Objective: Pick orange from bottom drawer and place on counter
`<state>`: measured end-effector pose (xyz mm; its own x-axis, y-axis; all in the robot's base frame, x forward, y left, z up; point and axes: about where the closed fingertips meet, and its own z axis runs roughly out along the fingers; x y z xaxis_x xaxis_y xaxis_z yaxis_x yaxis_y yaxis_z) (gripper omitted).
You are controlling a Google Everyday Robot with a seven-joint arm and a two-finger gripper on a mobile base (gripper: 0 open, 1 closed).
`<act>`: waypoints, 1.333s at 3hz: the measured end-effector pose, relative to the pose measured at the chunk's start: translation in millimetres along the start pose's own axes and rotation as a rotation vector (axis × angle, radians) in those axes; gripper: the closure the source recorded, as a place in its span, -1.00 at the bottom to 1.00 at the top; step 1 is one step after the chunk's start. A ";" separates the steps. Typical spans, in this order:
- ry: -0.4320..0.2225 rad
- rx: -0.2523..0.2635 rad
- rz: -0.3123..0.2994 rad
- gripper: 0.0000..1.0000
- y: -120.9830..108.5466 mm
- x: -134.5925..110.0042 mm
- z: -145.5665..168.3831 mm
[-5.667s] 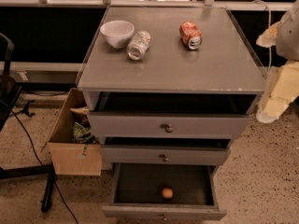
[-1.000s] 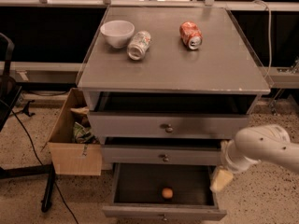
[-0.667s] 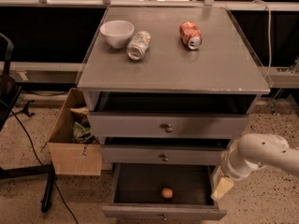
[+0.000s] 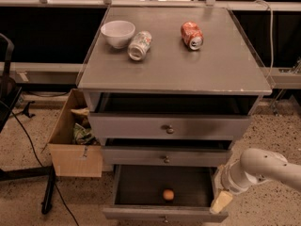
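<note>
The orange (image 4: 168, 194) is a small round fruit lying on the dark floor of the pulled-out bottom drawer (image 4: 136, 213), near its front middle. The counter (image 4: 174, 65) is the grey top of the cabinet above. My gripper (image 4: 221, 202) hangs from the white arm at the lower right, at the drawer's front right corner, to the right of the orange and apart from it. Only a pale tapered finger shows.
On the counter lie a white bowl (image 4: 117, 33), a silver can on its side (image 4: 139, 44) and a red-orange can on its side (image 4: 192, 35). The two upper drawers (image 4: 169, 127) stand slightly open. A cardboard box (image 4: 73, 142) sits left of the cabinet; a dark chair base (image 4: 28, 173) is further left.
My arm has come down from beside the counter at the right to the bottom drawer's right front corner, sinking a little lower over the last second. The orange has not moved.
</note>
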<state>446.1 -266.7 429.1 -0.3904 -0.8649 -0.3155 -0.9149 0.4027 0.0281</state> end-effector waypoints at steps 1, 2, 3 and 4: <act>-0.010 -0.004 -0.023 -1.00 -2.1 4.1 9.3; -0.112 -0.027 -0.051 -1.00 -8.3 3.2 41.0; -0.234 -0.057 -0.092 -1.00 -14.3 -0.4 77.8; -0.304 -0.112 -0.119 -1.00 -16.8 -6.1 128.5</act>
<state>477.0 -229.7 308.7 -0.2471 -0.7684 -0.5903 -0.9644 0.2540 0.0730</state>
